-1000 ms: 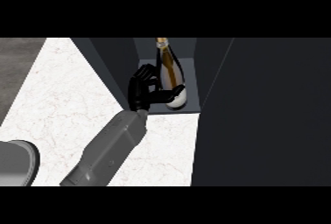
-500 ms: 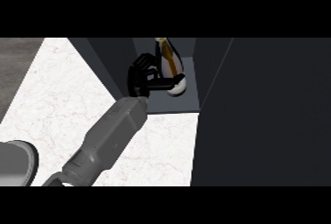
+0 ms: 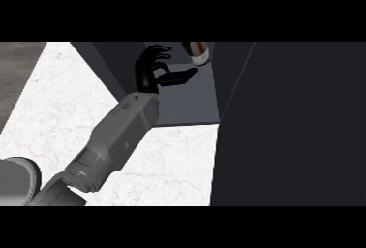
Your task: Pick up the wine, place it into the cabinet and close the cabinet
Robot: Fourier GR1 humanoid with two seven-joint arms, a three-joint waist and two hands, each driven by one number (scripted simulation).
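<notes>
Left hand (image 3: 159, 72), fingers loosely spread and holding nothing, is inside the cabinet (image 3: 182, 104), beside the wine (image 3: 198, 52).

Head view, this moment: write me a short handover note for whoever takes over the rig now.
Left hand: inside the open cabinet, fingers relaxed, holding nothing, apart from the bottle.
Right hand: not in view.
Wine bottle: on the cabinet floor toward the back, only its lower part showing at the view's top.
Cabinet door: open, the dark panel at the right.
Done: wine is in the cabinet and let go.
Left: draw the left hand out, then swing the door shut.
</notes>
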